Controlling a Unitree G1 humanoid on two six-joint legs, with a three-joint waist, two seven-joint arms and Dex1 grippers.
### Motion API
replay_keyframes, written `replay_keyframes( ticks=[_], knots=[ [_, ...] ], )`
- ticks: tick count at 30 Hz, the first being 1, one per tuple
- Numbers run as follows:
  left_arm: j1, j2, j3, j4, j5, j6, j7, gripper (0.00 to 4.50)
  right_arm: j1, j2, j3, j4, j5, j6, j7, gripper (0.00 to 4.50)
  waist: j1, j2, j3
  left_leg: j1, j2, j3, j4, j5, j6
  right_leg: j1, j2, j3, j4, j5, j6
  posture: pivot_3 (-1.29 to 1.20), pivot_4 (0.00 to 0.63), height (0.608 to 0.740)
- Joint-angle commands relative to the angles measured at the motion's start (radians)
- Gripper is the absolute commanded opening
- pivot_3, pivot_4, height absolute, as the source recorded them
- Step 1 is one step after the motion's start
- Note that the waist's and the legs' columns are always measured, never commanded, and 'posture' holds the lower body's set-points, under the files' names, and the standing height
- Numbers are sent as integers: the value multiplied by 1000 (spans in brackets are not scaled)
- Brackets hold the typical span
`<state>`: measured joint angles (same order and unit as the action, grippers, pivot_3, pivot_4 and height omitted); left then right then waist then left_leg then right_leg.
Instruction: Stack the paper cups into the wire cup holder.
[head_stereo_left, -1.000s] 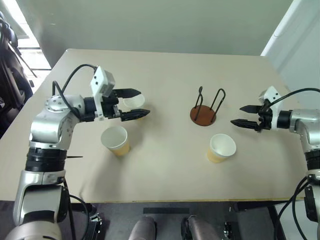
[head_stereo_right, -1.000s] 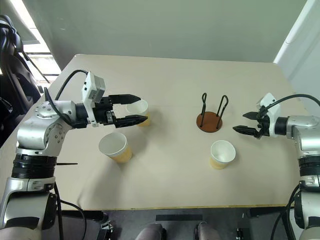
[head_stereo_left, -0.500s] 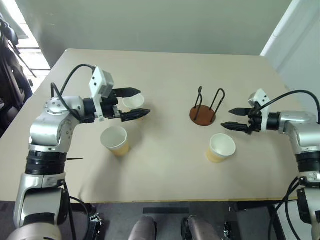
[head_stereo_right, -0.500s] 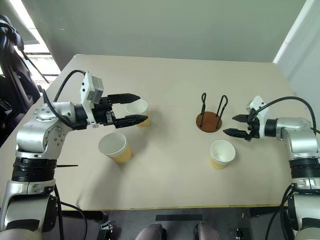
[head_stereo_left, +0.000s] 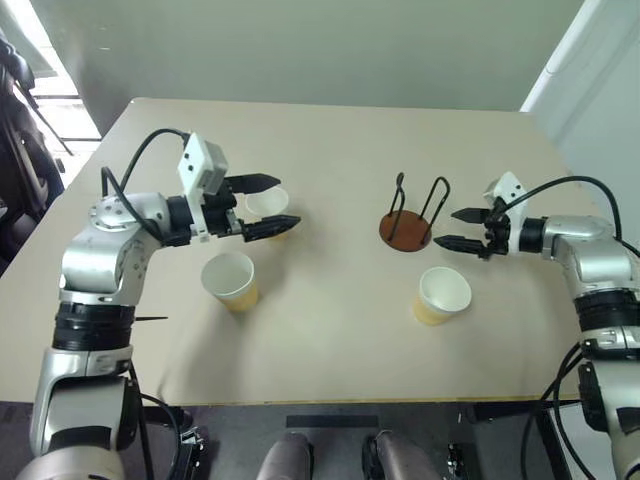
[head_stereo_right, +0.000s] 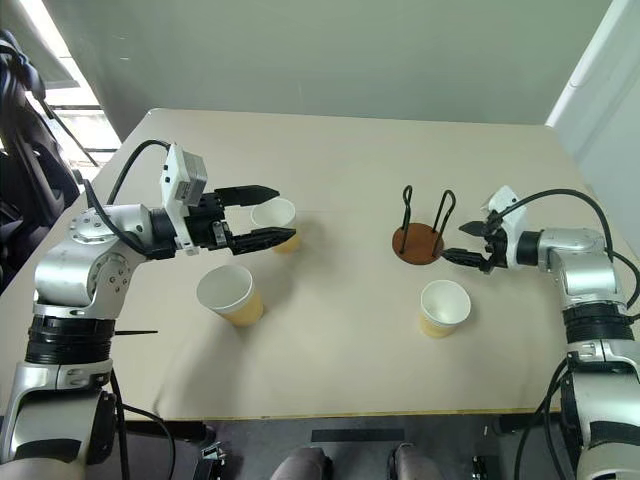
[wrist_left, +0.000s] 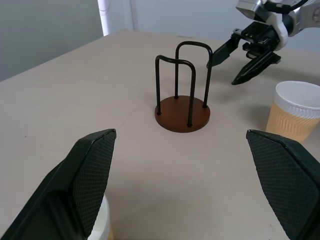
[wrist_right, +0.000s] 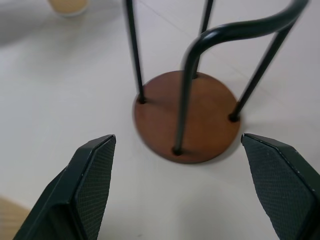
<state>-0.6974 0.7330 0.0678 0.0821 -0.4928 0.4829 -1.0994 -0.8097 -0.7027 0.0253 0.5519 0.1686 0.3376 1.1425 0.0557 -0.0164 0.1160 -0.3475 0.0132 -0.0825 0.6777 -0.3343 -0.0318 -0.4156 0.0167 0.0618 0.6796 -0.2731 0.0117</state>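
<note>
Early in the job, no cup in the stand yet: left gripper spread wide above the far paper cup without pinching it, a second cup standing nearer on the table. Wire cup holder empty at centre, third cup just in front of it. Right gripper parted and bare just beside the holder; next, probably closing around the holder's loops.

We have brought our right end effector leftward across the tabletop, from well right of the wire cup holder to just beside its base, fingers spread as before.
</note>
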Motion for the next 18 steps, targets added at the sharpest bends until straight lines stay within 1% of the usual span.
replay_keyframes(
  ticks=[1, 7, 12, 14, 15, 16, 17, 18],
  knots=[
    [-6, 0, 33, -20, -11, -17, 6, 4500, -47, 12, 4, 13, -7, -27, 1, 4070, 0, 0, 0, 0, 0, 0, 0, 0, 0, 0, 0, 0, 0, 0, 0, 0, 150, 740],
    [-1, -3, 34, -14, -11, -22, 8, 4500, -79, 74, 16, 20, -2, -19, 15, 4070, -1, 0, 0, 0, 0, 0, 0, 0, 0, 0, 0, 0, 0, 0, 0, 0, 150, 740],
    [2, -2, 44, -22, -26, -8, 8, 4500, -84, 98, 27, 11, 3, -2, 25, 4070, 2, 0, 0, 0, 0, 0, 0, 0, 0, 0, 0, 0, 0, 0, 0, 0, 150, 740],
    [11, 12, 51, -40, -44, 11, -10, 4500, -90, 110, 29, 14, 0, -1, 17, 3698, 2, 0, 0, -1, 0, 0, 0, 0, 0, 0, 0, 0, 0, 0, 0, 0, 150, 740],
    [16, 34, 54, -46, -53, 24, -32, 4500, -99, 113, 28, 26, -4, -6, 13, 3654, 2, 0, 0, -1, 0, 0, 0, 0, 0, 0, 0, 0, 0, 0, 0, 0, 150, 740],
    [19, 55, 55, -45, -54, 29, -51, 4500, -107, 113, 27, 40, -6, -10, 11, 3286, 2, 0, 0, -1, 0, 0, 0, 0, 0, 0, 0, 0, 0, 0, 0, 0, 150, 740],
    [21, 71, 55, -40, -52, 27, -65, 4500, -115, 113, 26, 52, -9, -13, 10, 3144, -1, 0, 0, -1, 0, 0, 0, 0, 0, 0, 0, 0, 0, 0, 0, 0, 150, 740],
    [20, 82, 54, -35, -49, 26, -74, 4500, -121, 113, 26, 62, -11, -17, 10, 2803, -3, 0, 0, -1, 0, 0, 0, 0, 0, -1, 0, 0, 0, 0, 0, 0, 150, 740]
  ],
)
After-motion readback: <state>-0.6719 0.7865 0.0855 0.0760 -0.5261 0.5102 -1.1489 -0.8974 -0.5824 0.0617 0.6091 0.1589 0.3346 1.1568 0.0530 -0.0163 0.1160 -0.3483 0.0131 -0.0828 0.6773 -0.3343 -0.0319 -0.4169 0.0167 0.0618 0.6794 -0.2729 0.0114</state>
